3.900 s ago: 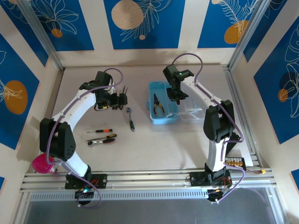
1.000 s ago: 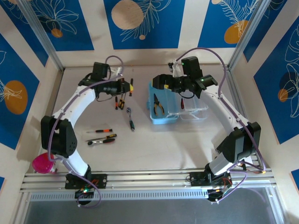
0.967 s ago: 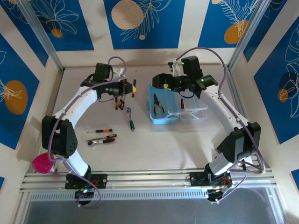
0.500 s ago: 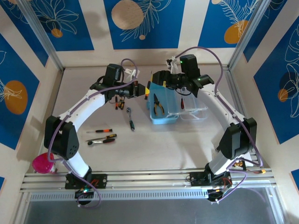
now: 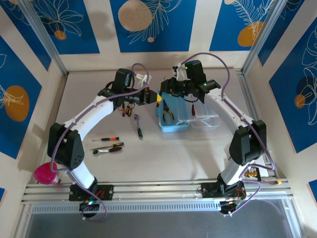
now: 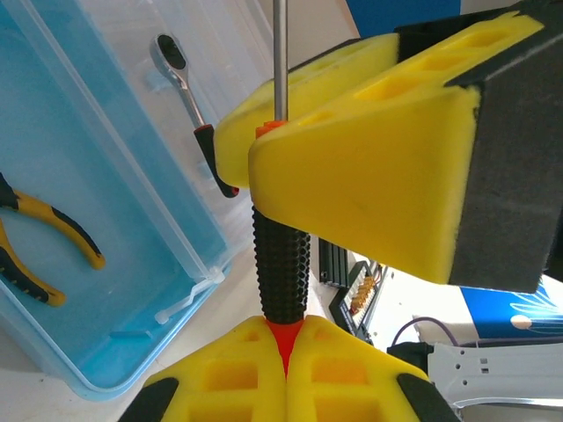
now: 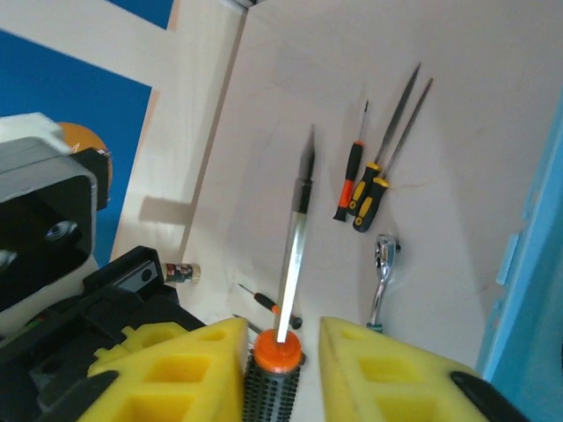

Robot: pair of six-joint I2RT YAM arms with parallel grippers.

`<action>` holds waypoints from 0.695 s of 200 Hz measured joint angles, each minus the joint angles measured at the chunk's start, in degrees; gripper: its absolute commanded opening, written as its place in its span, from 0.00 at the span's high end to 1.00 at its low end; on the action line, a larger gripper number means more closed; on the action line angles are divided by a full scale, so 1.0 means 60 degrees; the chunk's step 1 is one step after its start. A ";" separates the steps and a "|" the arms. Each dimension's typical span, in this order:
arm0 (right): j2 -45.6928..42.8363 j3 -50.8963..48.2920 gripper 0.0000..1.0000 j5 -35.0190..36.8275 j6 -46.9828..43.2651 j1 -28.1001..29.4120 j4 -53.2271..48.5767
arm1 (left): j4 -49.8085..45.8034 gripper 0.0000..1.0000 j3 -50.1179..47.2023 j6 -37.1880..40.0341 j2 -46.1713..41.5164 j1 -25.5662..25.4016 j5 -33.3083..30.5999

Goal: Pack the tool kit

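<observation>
In the top view both arms are seen brought together over the far half of the table [image 5: 163, 158]. The screwdriver [image 6: 281, 264] is held between them, raised off the surface at the 9 o'clock wall of the case [image 5: 173, 129], towards its far end. The left gripper [image 6: 283, 341] is seen pressed together on the red butt of the handle. The right gripper [image 7: 274, 341] is set round the other end of the same black ribbed handle, just under the orange collar. One yellow finger [image 7: 189, 356] is placed close at each side. Whether the handle is actually squeezed by it cannot be told. The bare steel shaft is seen running out past the right gripper.

The case is laid open, with the clear lid [image 5: 205, 119] folded out at 3 o'clock of the light-blue base. The pliers [image 5: 168, 113], with yellow-and-black handles, are lying inside the base.

The ratchet wrench [image 5: 138, 125] is left on the table at 8 o'clock of the case, apart from it. A cluster of orange-and-black screwdrivers [image 5: 126, 110] is lying at 9 o'clock of the case. A thin screwdriver [image 5: 109, 139] and a thicker black-handled tool [image 5: 111, 148] are found farther out, at 8 o'clock. The pink cup [image 5: 45, 173] is standing at the table's 8 o'clock corner, beside the left arm's base.
</observation>
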 measured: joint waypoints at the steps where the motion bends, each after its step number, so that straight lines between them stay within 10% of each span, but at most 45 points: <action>1: 0.0000 0.0000 0.81 -0.0004 -0.0015 0.0000 0.0011 | 0.0000 1.00 0.0000 0.0000 0.0000 0.0000 0.0000; 38: 0.0000 0.0000 1.00 0.0000 0.0135 0.0044 0.0138 | -0.0007 1.00 0.0000 0.0000 0.0000 0.0000 -0.0069; 93: -0.0036 0.0004 1.00 0.0277 -0.0379 -0.0266 -0.0510 | -0.0780 0.13 0.0270 0.0495 0.0007 0.0168 -0.0339; 139: -0.0648 0.0237 1.00 0.1443 -0.1843 -0.1909 -0.2503 | -0.2838 0.00 0.1027 0.1530 0.0011 0.1366 -0.1956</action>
